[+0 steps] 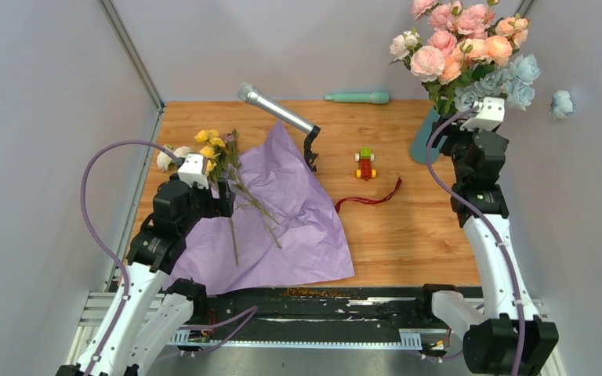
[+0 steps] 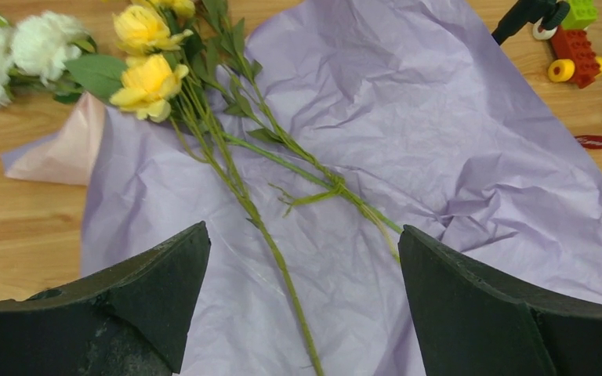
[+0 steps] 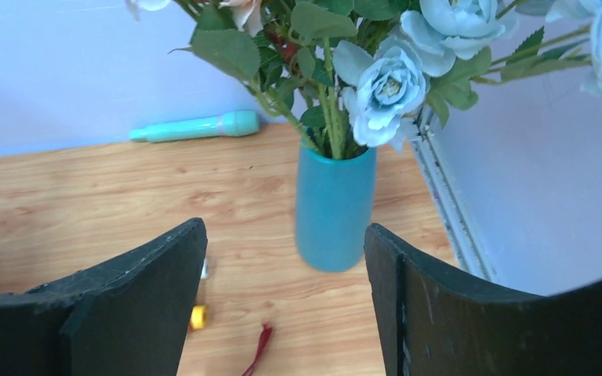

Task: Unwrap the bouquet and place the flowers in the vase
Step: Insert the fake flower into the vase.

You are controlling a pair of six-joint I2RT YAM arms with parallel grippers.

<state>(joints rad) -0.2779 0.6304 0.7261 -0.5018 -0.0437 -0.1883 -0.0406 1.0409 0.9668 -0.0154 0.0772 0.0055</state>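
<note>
Left gripper (image 2: 302, 231): spread wide, holding nothing, poised over the lilac paper wrap (image 2: 455, 117) laid out flat. Below and ahead of its fingers, thin green stems (image 2: 282, 266) of the yellow roses (image 2: 147, 82), loose on the wrap, no contact visible. Right gripper (image 3: 284, 227): parted, empty, facing the vase (image 3: 335, 207) near the right wall. Pink and peach flowers (image 1: 458, 39) upright in the vase among pale blue blooms (image 3: 384, 86). Dark red ribbon (image 1: 370, 200) lying apart.

Bright, even light w/ soft shadows; pics mostly sharp (wrist-view edges a bit soft).
</note>
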